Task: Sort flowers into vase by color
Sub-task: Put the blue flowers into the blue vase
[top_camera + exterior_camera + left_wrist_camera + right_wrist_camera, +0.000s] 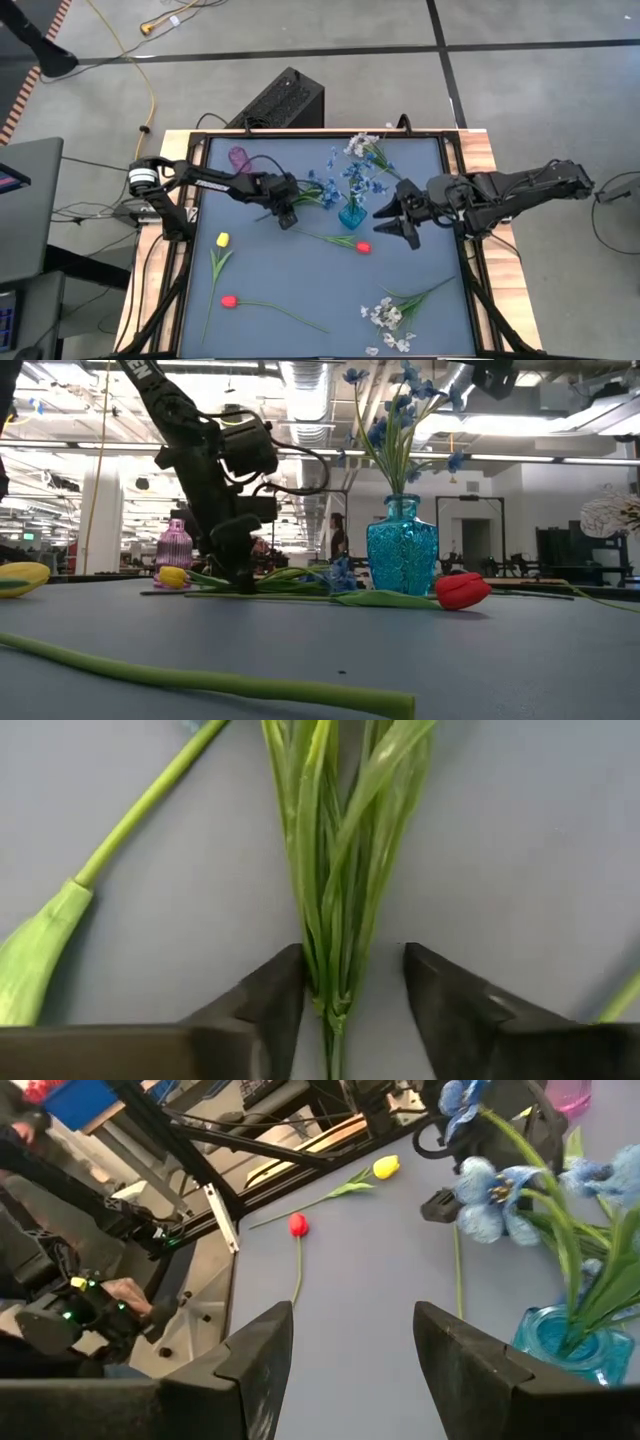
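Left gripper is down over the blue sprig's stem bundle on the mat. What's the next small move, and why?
Probably close the left gripper. Its fingers are open, straddling the green stem bundle of the blue-blossom sprig lying on the grey mat, one finger on each side. Once it grips, lift toward the blue glass vase. The right gripper waits, open, beside that vase.

Two dark jointed arms, black wedge-shaped fingers (260,1010) (silver-white band on the left arm (143,176)), looping black cables.

A black box (283,100) sits on the floor beyond the blue surface (300,280), with a yellow cable (150,95) trailing nearby.
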